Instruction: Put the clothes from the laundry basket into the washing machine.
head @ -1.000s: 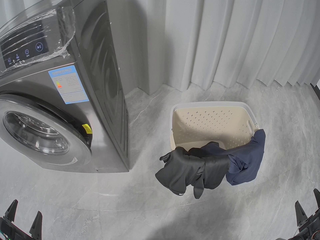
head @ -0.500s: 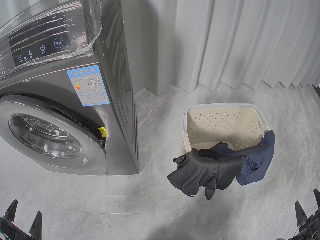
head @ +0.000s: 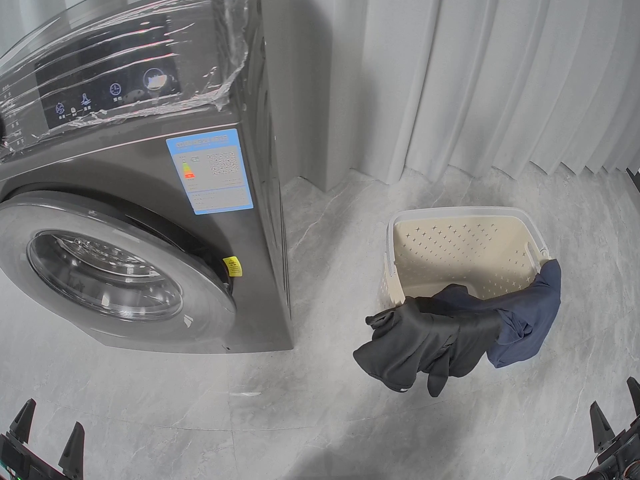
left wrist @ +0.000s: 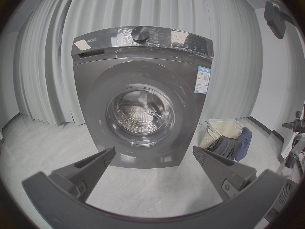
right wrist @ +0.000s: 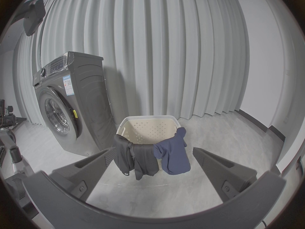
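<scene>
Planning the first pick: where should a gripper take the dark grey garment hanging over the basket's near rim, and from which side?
Probably the bunched fold of the dark grey garment atop the laundry basket rim, approached from above on the robot's side. There the cloth is thick, raised off the floor and left of the navy garment.

Grey marble floor [head: 320,401], washing machine [head: 147,235], laundry basket [head: 460,218] beside
</scene>
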{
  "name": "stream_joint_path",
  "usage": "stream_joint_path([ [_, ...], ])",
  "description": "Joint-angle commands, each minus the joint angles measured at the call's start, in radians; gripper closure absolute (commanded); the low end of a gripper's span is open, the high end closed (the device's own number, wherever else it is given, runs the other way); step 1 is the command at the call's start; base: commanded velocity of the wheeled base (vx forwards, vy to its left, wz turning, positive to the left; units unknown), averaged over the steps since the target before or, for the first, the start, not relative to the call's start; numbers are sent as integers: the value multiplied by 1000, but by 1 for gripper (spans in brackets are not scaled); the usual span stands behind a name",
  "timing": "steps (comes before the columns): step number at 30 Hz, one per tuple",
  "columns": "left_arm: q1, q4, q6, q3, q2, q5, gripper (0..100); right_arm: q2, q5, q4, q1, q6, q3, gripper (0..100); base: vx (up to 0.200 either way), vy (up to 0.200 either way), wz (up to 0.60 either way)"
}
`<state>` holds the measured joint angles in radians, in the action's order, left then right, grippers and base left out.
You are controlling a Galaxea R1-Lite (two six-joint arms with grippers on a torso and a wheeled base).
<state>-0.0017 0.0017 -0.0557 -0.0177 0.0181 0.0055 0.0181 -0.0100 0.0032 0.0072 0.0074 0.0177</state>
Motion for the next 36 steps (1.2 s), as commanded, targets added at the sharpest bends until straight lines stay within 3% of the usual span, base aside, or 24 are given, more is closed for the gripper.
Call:
stream_joint_path([
  [1, 0, 0, -1, 16, -10, 1, 0, -17, -1, 0, -3, -3, -18, 0, 0, 200, 0],
  [11, 2, 0, -1, 16, -10, 1, 0, -17, -2, 0, 0, -3, -18, 0, 0, 200, 0],
  [26, 0, 0, -1, 16, -10, 1, 0, -18, -1, 0, 0, -1, -18, 0, 0, 0, 240],
  [36, 0, 0, -1, 16, -10, 1, 0, -18, -1, 0, 0, -1, -18, 0, 0, 200, 0],
])
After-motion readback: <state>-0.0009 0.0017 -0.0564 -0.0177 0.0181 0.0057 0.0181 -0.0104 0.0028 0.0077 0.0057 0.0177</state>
